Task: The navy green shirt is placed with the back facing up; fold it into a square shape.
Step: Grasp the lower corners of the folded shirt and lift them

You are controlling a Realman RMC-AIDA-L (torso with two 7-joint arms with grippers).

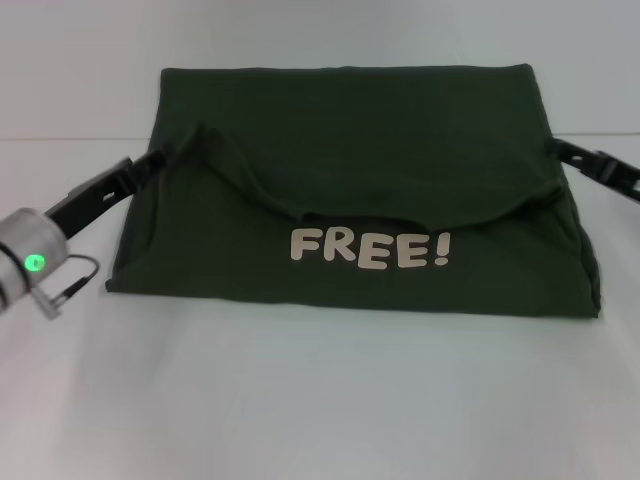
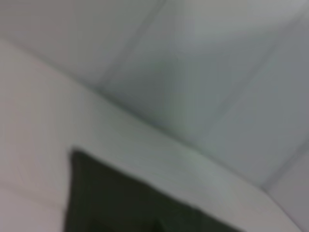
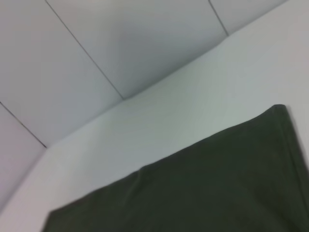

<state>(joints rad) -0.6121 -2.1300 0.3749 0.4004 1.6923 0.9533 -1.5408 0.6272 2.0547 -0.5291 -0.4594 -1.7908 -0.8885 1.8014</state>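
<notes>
The left end effector [image 1: 160,160] reaches in from the left of the frame to the shirt's left edge; the right end effector [image 1: 562,150] meets its right edge at upper right. Whether either is clenched on cloth cannot be told. The shirt [image 1: 350,130] lies mid-frame on the white worktop [image 1: 320,400], already a broad rectangle, a flap folded down above the word "FREE!" [image 1: 370,248]. Probably a further fold remains to reach a square.

Left claw [image 1: 150,166] and right claw [image 1: 562,150] raised, reaching inward from opposite sides, tips hidden.
</notes>
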